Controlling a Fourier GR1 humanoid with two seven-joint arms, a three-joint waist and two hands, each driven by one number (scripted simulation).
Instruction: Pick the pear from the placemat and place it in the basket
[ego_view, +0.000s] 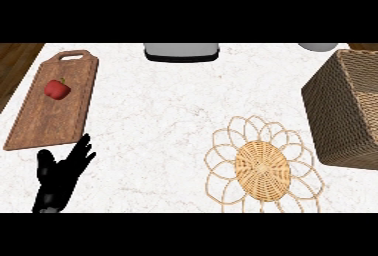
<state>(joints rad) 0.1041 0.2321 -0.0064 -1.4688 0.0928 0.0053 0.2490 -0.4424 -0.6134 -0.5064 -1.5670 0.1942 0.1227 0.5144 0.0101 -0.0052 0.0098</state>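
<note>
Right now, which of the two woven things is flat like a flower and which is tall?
The woven placemat lies flat, with looping petal edges around a round centre. The basket at the right edge stands tall, with high woven walls.

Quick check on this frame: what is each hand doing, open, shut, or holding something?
Left hand: open, fingers straight, holding nothing, resting at the lower left by the cutting board.
Right hand: not in view.

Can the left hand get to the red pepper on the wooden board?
Probably yes: the left hand rests open just below the cutting board, and nothing lies between it and the red pepper.
</note>
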